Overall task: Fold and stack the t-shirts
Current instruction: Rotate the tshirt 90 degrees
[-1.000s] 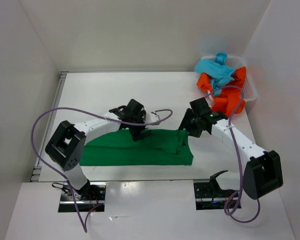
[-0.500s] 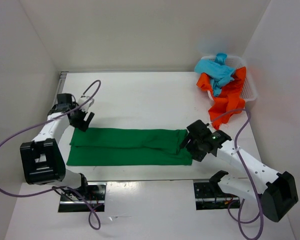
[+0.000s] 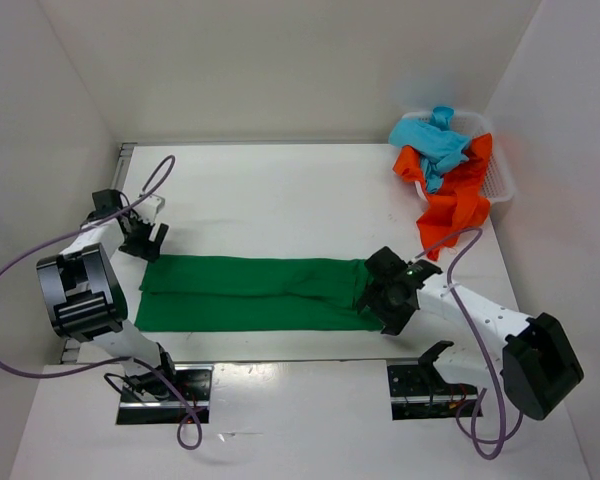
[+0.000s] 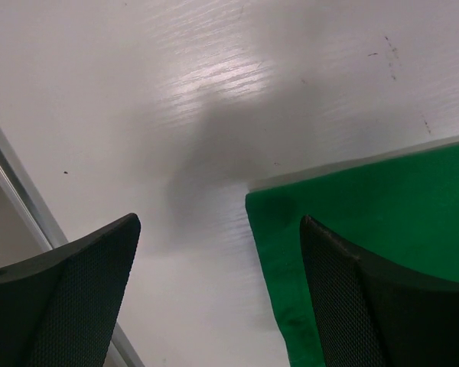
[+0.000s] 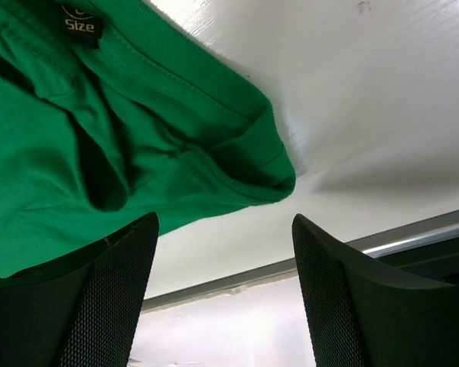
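Bare table (image 3: 280, 190) runs from 10 to 1 o'clock, so you can sweep either arm through there. The green shirt (image 3: 250, 295) lies flat at 6 o'clock, low enough to pass over. At 2 o'clock the basket (image 3: 504, 185), heaped with a blue shirt (image 3: 435, 140) and an orange shirt (image 3: 455, 205) that spills onto the table, blocks the corner. At 9 o'clock the left gripper (image 3: 142, 245) sits near the side wall (image 3: 70, 150), so room there is tight.
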`<action>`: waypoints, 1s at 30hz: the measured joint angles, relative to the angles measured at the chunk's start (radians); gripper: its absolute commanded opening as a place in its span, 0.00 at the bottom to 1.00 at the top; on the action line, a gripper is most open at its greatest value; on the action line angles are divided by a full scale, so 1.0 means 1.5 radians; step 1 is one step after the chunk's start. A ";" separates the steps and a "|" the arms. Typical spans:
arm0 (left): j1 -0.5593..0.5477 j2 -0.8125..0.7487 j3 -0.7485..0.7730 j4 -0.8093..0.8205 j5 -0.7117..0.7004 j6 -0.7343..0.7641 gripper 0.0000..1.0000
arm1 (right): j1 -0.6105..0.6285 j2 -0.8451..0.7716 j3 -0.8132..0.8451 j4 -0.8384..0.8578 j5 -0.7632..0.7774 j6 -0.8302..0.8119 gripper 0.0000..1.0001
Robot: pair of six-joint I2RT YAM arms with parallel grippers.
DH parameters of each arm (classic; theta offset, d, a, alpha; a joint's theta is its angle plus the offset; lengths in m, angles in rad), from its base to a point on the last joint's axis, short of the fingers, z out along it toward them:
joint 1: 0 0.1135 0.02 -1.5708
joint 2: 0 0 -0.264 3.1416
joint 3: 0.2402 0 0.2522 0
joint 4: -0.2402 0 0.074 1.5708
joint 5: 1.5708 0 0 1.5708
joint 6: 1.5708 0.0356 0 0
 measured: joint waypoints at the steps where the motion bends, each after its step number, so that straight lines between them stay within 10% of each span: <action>1: 0.001 0.001 -0.002 0.002 0.005 0.003 0.91 | -0.003 0.006 0.000 0.004 -0.002 0.001 0.76; 13: 0.006 0.023 -0.028 0.012 0.052 0.043 0.25 | -0.046 0.169 0.031 0.068 -0.053 -0.054 0.00; 18: 0.011 0.025 -0.028 0.002 0.074 0.049 0.12 | -0.063 0.198 0.054 0.056 -0.067 -0.078 0.00; 30: 0.052 0.019 -0.027 -0.029 0.072 0.046 0.16 | -0.111 0.439 0.328 0.074 0.016 -0.240 0.00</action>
